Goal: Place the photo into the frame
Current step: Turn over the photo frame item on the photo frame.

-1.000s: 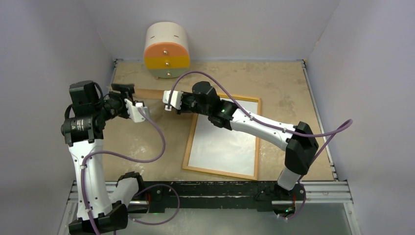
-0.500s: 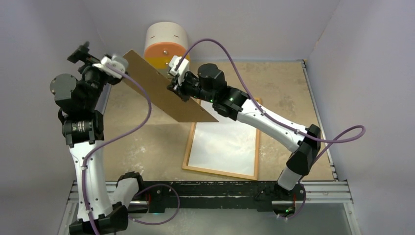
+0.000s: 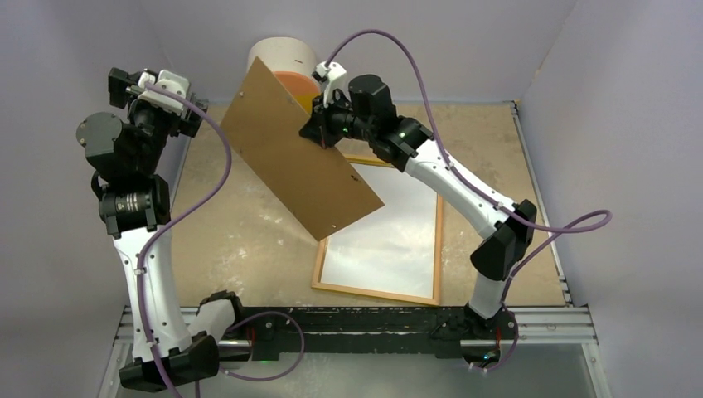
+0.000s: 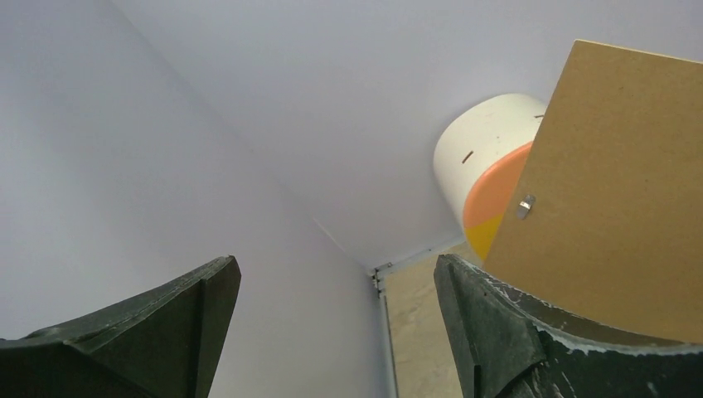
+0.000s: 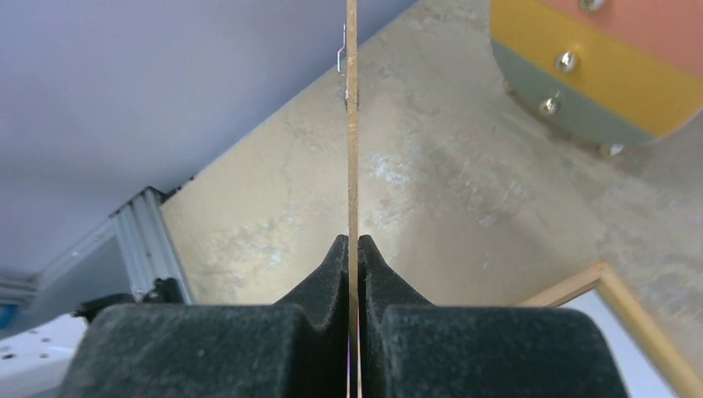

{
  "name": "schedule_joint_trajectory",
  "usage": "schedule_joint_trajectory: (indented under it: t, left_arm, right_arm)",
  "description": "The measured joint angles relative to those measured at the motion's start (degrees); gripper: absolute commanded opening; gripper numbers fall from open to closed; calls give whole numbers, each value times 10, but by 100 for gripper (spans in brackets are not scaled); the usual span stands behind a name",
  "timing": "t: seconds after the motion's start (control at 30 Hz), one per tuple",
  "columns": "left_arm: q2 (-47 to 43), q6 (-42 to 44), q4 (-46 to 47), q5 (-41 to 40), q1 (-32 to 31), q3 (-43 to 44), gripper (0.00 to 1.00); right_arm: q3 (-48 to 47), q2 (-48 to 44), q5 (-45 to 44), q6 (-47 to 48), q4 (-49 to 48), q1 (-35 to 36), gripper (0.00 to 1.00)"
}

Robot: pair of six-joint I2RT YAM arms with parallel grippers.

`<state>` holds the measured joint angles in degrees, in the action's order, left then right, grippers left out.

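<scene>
The frame lies back up on the table, its wood-coloured side showing. The photo lies inside it, plain white back up. My right gripper is shut on the upper edge of the brown hardboard backing sheet and holds it tilted in the air, over the frame's far left corner. The right wrist view shows the sheet edge-on between my shut fingers, with the frame's corner below. My left gripper is open and empty, raised at the far left, apart from the sheet.
A cream cylinder with orange, yellow and grey drawer fronts stands at the back wall, partly behind the sheet; it also shows in the left wrist view and the right wrist view. Walls close in left and right.
The right gripper lifted the backing sheet up and back, turning its face toward the camera. The left gripper let go of the sheet, opened, and moved up and to the left.
</scene>
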<state>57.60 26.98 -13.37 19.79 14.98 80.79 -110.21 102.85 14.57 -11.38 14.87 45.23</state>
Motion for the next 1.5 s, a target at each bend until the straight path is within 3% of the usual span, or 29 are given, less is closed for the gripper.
schedule_joint_trajectory:
  t: [0.2,0.53,0.8,1.07,1.5]
  left_arm:
    - [16,-9,-49,14,0,12,94]
    - [21,68,-151,75,0,-51,96]
    - [64,128,-236,158,-8,-97,97]
    - [152,126,-249,170,-45,-173,98]
    - [276,72,-173,92,-167,-193,100]
  right_arm:
    - [59,-16,64,-144,-25,-77,0]
    - [415,-185,181,-391,-187,-297,0]
    - [618,-354,237,-482,-258,-402,0]
    - [771,-461,243,-523,-303,-440,0]
    - [913,-479,235,-576,-396,-468,0]
